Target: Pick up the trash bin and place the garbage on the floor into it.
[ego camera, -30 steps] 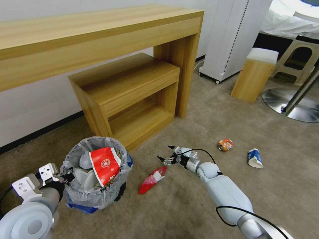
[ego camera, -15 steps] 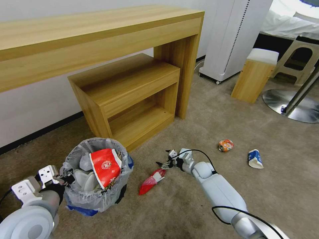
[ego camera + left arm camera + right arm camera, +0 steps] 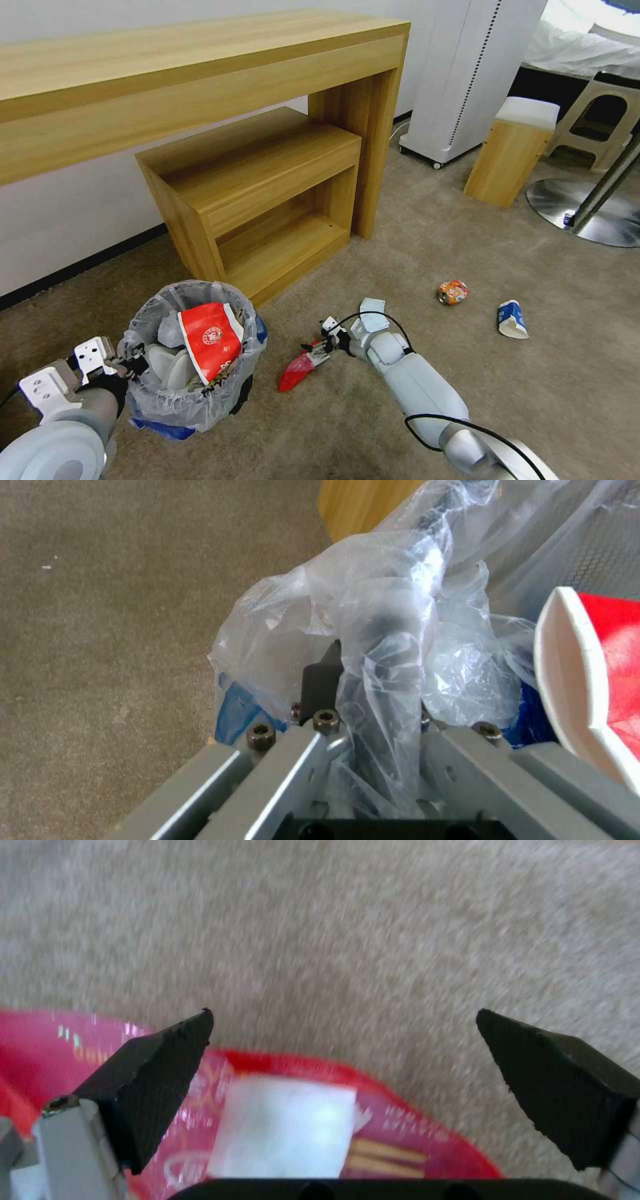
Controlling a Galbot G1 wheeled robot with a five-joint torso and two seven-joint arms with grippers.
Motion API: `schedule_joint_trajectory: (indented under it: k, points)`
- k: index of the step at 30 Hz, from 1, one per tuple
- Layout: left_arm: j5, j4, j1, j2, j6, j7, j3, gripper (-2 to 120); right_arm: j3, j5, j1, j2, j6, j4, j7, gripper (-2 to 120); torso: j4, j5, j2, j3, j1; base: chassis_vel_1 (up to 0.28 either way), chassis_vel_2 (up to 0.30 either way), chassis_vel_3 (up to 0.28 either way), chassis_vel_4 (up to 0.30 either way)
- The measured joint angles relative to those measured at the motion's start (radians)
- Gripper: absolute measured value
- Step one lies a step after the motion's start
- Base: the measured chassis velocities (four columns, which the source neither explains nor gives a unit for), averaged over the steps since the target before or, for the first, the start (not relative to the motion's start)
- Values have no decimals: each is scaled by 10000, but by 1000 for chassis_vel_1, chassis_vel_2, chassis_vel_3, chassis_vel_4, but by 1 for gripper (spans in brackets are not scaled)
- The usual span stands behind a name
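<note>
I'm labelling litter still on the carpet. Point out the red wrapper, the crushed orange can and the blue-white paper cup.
red wrapper (image 3: 298, 370): head view, middle of its red body.
crushed orange can (image 3: 453, 291): head view, centre of the can.
blue-white paper cup (image 3: 511, 317): head view, middle of its side wall.

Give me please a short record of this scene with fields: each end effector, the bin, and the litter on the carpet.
left end effector: shut on the trash bin's bagged rim
right end effector: open, low over the red wrapper's end
trash bin: upright, holds a red paper cup and white items
red wrapper: lies on the floor between bin and right arm
blue tissue: on carpet beside the right arm
orange can: crushed, farther right
blue-white cup: on its side, rightmost
</note>
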Motion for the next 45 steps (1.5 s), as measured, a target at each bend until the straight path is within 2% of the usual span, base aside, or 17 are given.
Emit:
schedule_joint_trajectory:
  k: [7, 18, 22, 23, 25, 27, 29, 31, 34, 35, 39, 43, 45]
  points:
    - [-2, 35, -56, -16, -8, 3, 32, 0, 112, -962, 266, 13, 186, -670, -419, 100, 0, 0, 1, 0, 0, 0, 0, 0, 0]
    - [11, 209, -267, -88, -15, 6, 147, 0, 170, -1286, 423, -198, 222, -906, -1009, 99, 0, 1, 1, 0, 0, 0, 0, 0, 0]
    - [12, 273, -350, -87, -18, 6, 168, 0, 153, -1374, 425, -330, 184, -860, -1127, 86, -1, 1, 0, 0, 0, 0, 0, 0, 0]
    - [12, 273, -350, -87, -18, 6, 168, 0, 153, -1374, 425, -330, 184, -860, -1127, 86, -1, 1, 0, 0, 0, 0, 0, 0, 0]
    - [7, 295, -384, -86, -19, 6, 190, 0, 153, -1443, 429, -405, 184, -818, -1213, 72, 0, 2, 0, 0, 0, 0, 0, 0, 0]
    - [7, 302, -395, -84, -19, 6, 197, 0, 153, -1450, 429, -430, 182, -795, -1233, 69, 0, 2, 0, 0, 0, 0, 0, 0, 0]
    - [3, 323, -429, -65, -19, 6, 204, 0, 147, -1463, 426, -523, 173, -697, -1297, 59, 0, 1, 0, 0, 0, 0, 0, 0, 0]
    - [-2, 331, -441, -57, -20, 6, 204, 0, 143, -1465, 417, -568, 165, -640, -1315, 57, 0, 2, 1, 0, 0, 0, 0, 0, 0]
    - [-22, 350, -461, -34, -21, 6, 206, 0, 134, -1467, 352, -713, 142, -416, -1410, 40, -1, 1, 0, 0, 0, 0, 0, 0, 0]
    - [-22, 350, -461, -34, -21, 6, 206, 0, 134, -1467, 352, -713, 142, -416, -1410, 40, -1, 1, 0, 0, 0, 0, 0, 0, 0]
    - [-45, 356, -472, -1, -33, 6, 203, 0, 129, -1448, 244, -892, 112, -137, -1539, 22, -1, 1, 1, 0, 0, 0, 0, 0, 0]
    - [-52, 356, -470, 0, -41, 6, 202, 0, 139, -1420, 180, -965, 105, 12, -1550, 12, -1, 1, 0, 0, 0, 0, 0, 0, 0]
    - [-52, 354, -460, 0, -50, 6, 200, 0, 143, -1305, 86, -1054, 103, 244, -1532, 2, 0, 1, 0, 0, 0, 0, 0, 0, 0]
